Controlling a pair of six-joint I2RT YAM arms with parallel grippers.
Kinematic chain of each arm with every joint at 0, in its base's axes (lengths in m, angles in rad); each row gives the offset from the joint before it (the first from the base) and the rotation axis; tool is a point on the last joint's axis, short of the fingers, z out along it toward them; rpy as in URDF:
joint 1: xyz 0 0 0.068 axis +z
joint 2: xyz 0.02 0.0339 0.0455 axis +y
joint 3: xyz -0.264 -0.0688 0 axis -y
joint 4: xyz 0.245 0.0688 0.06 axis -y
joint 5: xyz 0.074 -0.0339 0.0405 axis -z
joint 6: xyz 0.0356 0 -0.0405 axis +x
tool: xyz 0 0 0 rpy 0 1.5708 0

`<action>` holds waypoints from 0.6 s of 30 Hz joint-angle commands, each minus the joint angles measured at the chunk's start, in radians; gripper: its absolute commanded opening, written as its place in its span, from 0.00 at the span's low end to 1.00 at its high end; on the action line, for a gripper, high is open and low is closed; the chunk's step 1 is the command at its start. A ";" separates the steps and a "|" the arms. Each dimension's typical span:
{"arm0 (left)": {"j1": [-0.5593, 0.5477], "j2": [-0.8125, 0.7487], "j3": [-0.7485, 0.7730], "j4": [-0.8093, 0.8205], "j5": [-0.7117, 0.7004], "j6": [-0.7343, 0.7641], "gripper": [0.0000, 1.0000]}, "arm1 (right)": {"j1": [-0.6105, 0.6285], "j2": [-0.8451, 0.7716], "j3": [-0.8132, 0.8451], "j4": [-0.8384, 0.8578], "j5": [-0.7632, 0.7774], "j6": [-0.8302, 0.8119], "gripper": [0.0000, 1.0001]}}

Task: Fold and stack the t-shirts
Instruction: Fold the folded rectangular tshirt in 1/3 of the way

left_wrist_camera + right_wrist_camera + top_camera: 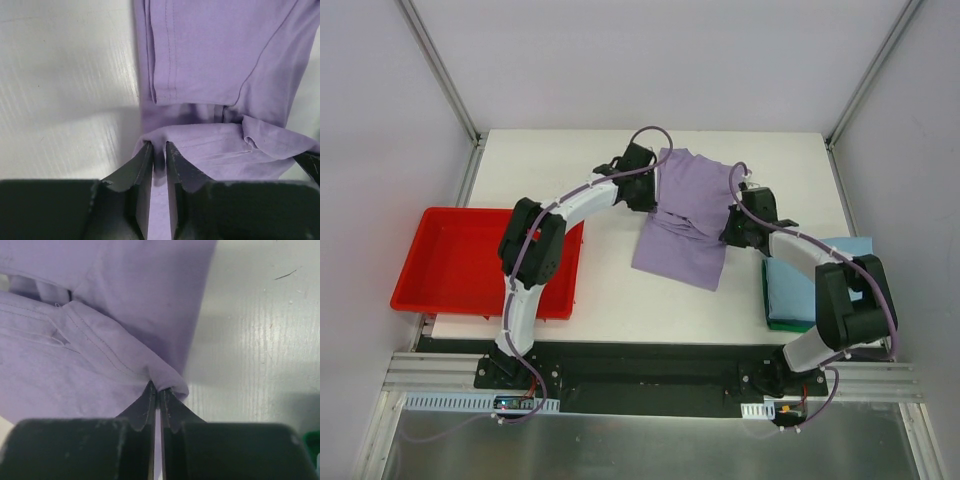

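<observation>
The soft lavender purple t-shirt (682,235) lies partly folded in the middle of the white counter (620,300). The left hand (159,148) is opening around a pinch of cloth at its left edge, and the right hand (158,390) is clamped on its right edge. At the right of the overhead view, a folded light blue t-shirt (820,275) sits on a dark green t-shirt (785,323). A red plastic tray (460,260) is at the left.
</observation>
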 commanded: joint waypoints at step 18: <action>0.035 -0.507 -0.466 0.067 0.018 -0.052 0.99 | 0.129 -0.182 0.035 -0.152 0.000 -0.066 0.96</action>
